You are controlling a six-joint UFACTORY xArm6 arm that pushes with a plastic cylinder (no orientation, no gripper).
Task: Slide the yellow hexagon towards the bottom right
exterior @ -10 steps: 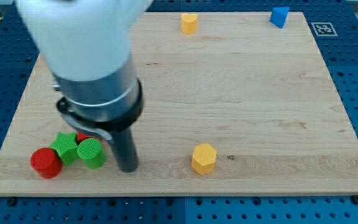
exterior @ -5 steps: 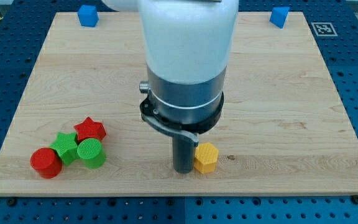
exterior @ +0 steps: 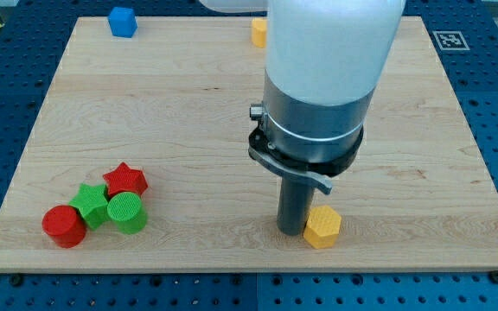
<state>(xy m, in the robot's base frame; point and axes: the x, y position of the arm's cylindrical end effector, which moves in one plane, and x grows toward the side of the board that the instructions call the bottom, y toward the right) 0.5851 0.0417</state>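
The yellow hexagon (exterior: 322,227) lies near the board's bottom edge, right of centre. My tip (exterior: 293,231) rests on the board right against the hexagon's left side. The arm's wide grey and white body rises above it and hides the middle of the board and part of the top edge.
A red cylinder (exterior: 63,225), green star (exterior: 90,204), green cylinder (exterior: 127,212) and red star (exterior: 125,180) cluster at the bottom left. A blue block (exterior: 122,21) sits at the top left. A yellow block (exterior: 258,32) peeks out at the top, partly behind the arm. The wooden board (exterior: 439,155) lies on a blue pegboard.
My tip swept right from beside the green cylinder to the yellow hexagon and pushed it right and slightly down. The blue block at the top right is now hidden by the arm.
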